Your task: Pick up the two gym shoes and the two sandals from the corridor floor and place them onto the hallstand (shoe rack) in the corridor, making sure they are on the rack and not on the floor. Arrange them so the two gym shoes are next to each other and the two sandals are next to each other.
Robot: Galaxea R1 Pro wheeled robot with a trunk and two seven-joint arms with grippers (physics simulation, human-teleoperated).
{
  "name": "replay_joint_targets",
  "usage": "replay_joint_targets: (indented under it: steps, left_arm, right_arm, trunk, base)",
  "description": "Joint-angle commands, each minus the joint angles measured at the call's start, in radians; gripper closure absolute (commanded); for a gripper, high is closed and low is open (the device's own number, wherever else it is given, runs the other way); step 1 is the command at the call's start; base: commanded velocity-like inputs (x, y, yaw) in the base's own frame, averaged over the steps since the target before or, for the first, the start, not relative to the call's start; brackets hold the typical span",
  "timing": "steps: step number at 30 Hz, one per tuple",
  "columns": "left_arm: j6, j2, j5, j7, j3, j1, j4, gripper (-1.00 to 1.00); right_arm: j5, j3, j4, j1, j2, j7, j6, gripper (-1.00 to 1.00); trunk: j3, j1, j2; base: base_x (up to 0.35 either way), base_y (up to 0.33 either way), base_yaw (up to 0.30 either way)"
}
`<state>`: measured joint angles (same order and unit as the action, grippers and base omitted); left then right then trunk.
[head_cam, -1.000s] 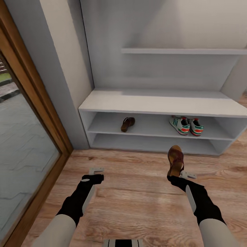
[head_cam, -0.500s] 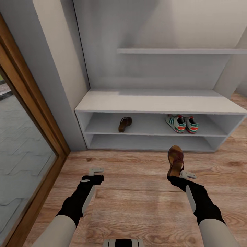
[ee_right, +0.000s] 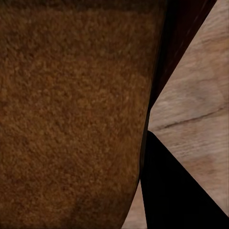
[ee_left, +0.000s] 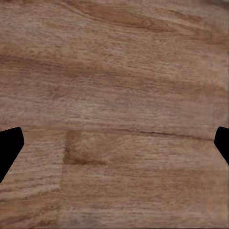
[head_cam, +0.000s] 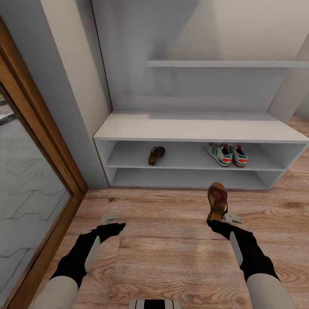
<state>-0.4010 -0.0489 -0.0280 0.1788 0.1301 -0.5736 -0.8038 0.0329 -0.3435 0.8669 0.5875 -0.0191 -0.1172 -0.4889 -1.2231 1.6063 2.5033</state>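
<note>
The pale grey hallstand [head_cam: 197, 128] stands against the wall ahead. On its upper shoe shelf the two gym shoes [head_cam: 227, 155] sit side by side at the right, and one brown sandal [head_cam: 156, 155] lies at the left. My right gripper [head_cam: 219, 218] is shut on the heel of the other sandal [head_cam: 217, 200], held above the corridor floor [head_cam: 167, 240] in front of the rack; its tan footbed [ee_right: 71, 114] looms large in the right wrist view. My left gripper [head_cam: 112, 222] hangs open and empty over the planks [ee_left: 114, 114], its dark fingertips [ee_left: 8, 149] far apart.
A wood-framed glass door [head_cam: 30, 171] runs along the left, with grey paving outside. A grey wall corner [head_cam: 81, 107] meets the rack's left end. A wall shelf [head_cam: 227, 63] hangs above the bench top.
The camera shifted a second ago, then steadied. My left arm has drawn back and to the left. The right gripper with the sandal has moved slightly left.
</note>
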Motion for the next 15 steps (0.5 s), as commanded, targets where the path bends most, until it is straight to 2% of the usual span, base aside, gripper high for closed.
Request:
replay_joint_targets:
  steps: [1, 2, 4, 5, 8, 9, 10, 11, 14, 15]
  left_arm:
    - [0.0, 0.018, -0.001, 0.099, 0.036, 0.004, -0.001, -1.0]
    - [0.001, 0.027, -0.002, 0.146, 0.053, 0.007, -0.001, -1.0]
    - [0.012, 0.056, -0.002, 0.32, 0.121, 0.028, -0.005, -1.0]
    - [0.019, 0.061, -0.002, 0.361, 0.137, 0.035, -0.007, -1.0]
    - [0.08, 0.08, -0.003, 0.597, 0.241, 0.097, -0.041, -1.0]
    - [0.096, 0.082, -0.003, 0.67, 0.275, 0.116, -0.06, -1.0]
    - [0.102, 0.083, -0.003, 0.704, 0.291, 0.125, -0.07, -1.0]
    - [0.113, 0.085, -0.003, 0.794, 0.333, 0.143, -0.099, -1.0]
    - [0.121, 0.086, -0.003, 0.901, 0.377, 0.156, -0.143, -1.0]
    - [0.122, 0.086, -0.003, 0.917, 0.382, 0.158, -0.153, -1.0]
  right_arm:
    - [-0.003, 0.001, 0.0, 0.0, 0.001, 0.002, 0.0, 1.0]
    - [-0.002, 0.001, 0.0, 0.0, 0.001, 0.003, -0.001, 1.0]
    - [0.0, 0.014, 0.001, 0.0, 0.005, 0.004, -0.008, 1.0]
    - [0.0, 0.022, 0.002, 0.0, 0.006, 0.004, -0.01, 1.0]
    - [0.002, 0.095, 0.003, 0.0, 0.026, 0.006, -0.041, 1.0]
    - [0.002, 0.125, 0.003, 0.0, 0.039, 0.006, -0.069, 1.0]
    - [0.002, 0.14, 0.003, 0.0, 0.044, 0.006, -0.087, 1.0]
    - [0.002, 0.187, 0.003, 0.0, 0.057, 0.007, -0.146, 1.0]
    - [0.002, 0.252, 0.003, 0.0, 0.07, 0.007, -0.244, 1.0]
    - [0.002, 0.262, 0.003, 0.0, 0.074, 0.007, -0.26, 1.0]
  trunk:
    - [0.0, 0.0, 0.0]
    - [0.0, 0.0, 0.0]
    - [0.0, 0.0, 0.0]
    - [0.0, 0.0, 0.0]
    - [0.0, 0.0, 0.0]
    - [0.0, 0.0, 0.0]
    - [0.0, 0.0, 0.0]
    - [0.0, 0.0, 0.0]
    - [0.0, 0.0, 0.0]
    - [0.0, 0.0, 0.0]
  base:
    - [0.0, 0.0, 0.0]
    - [0.0, 0.0, 0.0]
    - [0.0, 0.0, 0.0]
    - [0.0, 0.0, 0.0]
    - [0.0, 0.0, 0.0]
    - [0.0, 0.0, 0.0]
    - [0.0, 0.0, 0.0]
    - [0.0, 0.0, 0.0]
    - [0.0, 0.0, 0.0]
    - [0.0, 0.0, 0.0]
